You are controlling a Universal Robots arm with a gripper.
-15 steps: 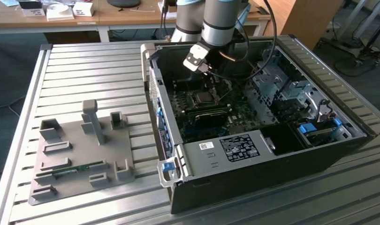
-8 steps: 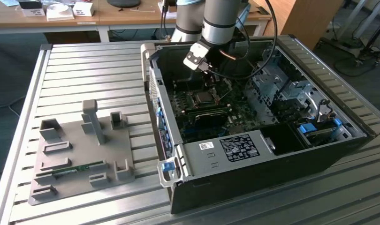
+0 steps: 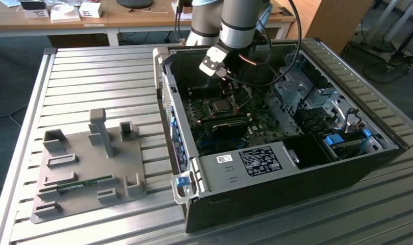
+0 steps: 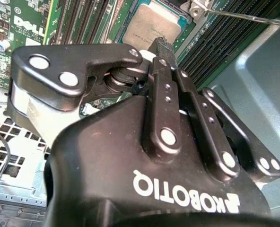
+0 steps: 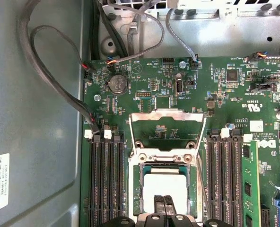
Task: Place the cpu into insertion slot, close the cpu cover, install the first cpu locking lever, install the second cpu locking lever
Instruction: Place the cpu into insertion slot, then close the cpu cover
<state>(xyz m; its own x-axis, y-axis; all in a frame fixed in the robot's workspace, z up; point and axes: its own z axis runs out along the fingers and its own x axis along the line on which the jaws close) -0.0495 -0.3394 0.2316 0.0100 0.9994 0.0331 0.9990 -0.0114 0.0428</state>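
Note:
The cpu [image 5: 164, 184] lies flat in the socket of the green motherboard [image 5: 144, 85], its silver top showing in both wrist views [image 4: 149, 26]. The cpu cover [image 5: 166, 144] stands swung back, away from the socket. My gripper [image 5: 164, 204] is shut with its fingertips together just above the cpu's near edge, and nothing is held between them. In the second wrist view the gripper [image 4: 161, 45] points down at the chip, and a thin locking lever [image 4: 239, 16] sticks out, unlatched. In the exterior view the gripper [image 3: 220, 69] hangs inside the open computer case [image 3: 275, 194], over the socket [image 3: 224, 105].
Rows of memory slots [image 5: 104, 179] flank the socket on both sides. Cable bundles [image 5: 59, 90] run along the case wall. A drive cage [image 3: 308, 97] fills the case toward the exterior view's right. A grey fixture plate [image 3: 91, 168] lies on the slatted table [image 3: 91, 81].

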